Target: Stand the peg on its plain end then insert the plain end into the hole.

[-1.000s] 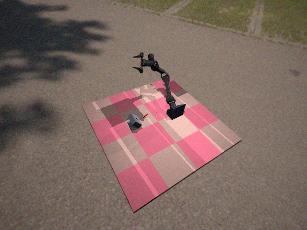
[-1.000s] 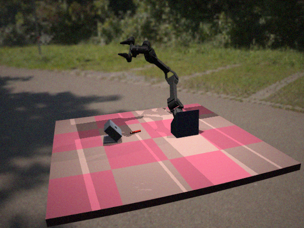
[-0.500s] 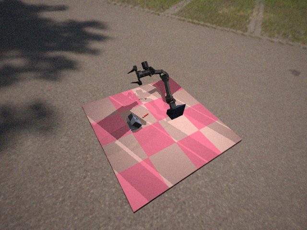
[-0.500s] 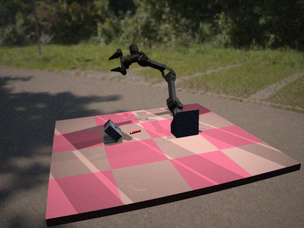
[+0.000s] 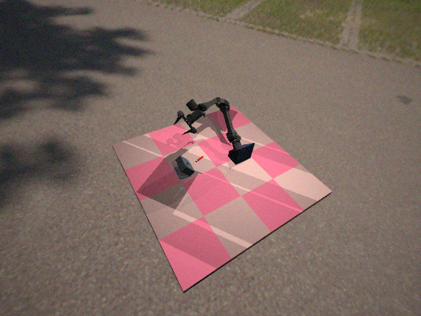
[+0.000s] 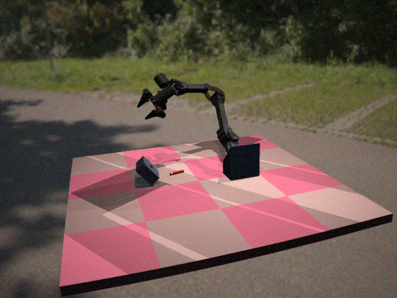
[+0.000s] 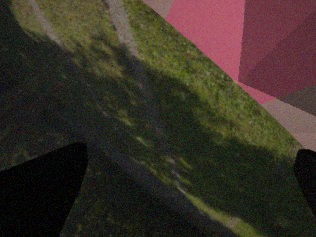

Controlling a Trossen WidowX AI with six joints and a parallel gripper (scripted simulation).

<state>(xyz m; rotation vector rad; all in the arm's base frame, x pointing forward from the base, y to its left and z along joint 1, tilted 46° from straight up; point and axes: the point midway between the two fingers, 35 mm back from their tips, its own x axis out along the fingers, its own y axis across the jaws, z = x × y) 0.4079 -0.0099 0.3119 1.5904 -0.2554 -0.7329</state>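
Right fingertip (image 7: 307, 170) cut off, prob. blurred.

Near the bench's (image 5: 217, 229) (image 6: 179, 224) far edge, I'm seeing open air between my spread gripper (image 5: 183, 128) (image 6: 141, 112) and the surface. The sloped panel (image 5: 185, 165) (image 6: 147, 169) is blocking low passage toward the left edge — its block is rising just beside the peg (image 5: 199, 158) (image 6: 177, 172). The dark base box (image 5: 242, 153) (image 6: 245, 161) is obstructing the peg's other side, well apart.

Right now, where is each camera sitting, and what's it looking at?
Top: high up, looking down at the whole arm, peg and sloped panel.
Exterior: lower, off to one side, looking across the table at the whole arm.
Wrist: on the arm, looking out past two dark fingertips.
Top and exterior share arm, peg and panel.
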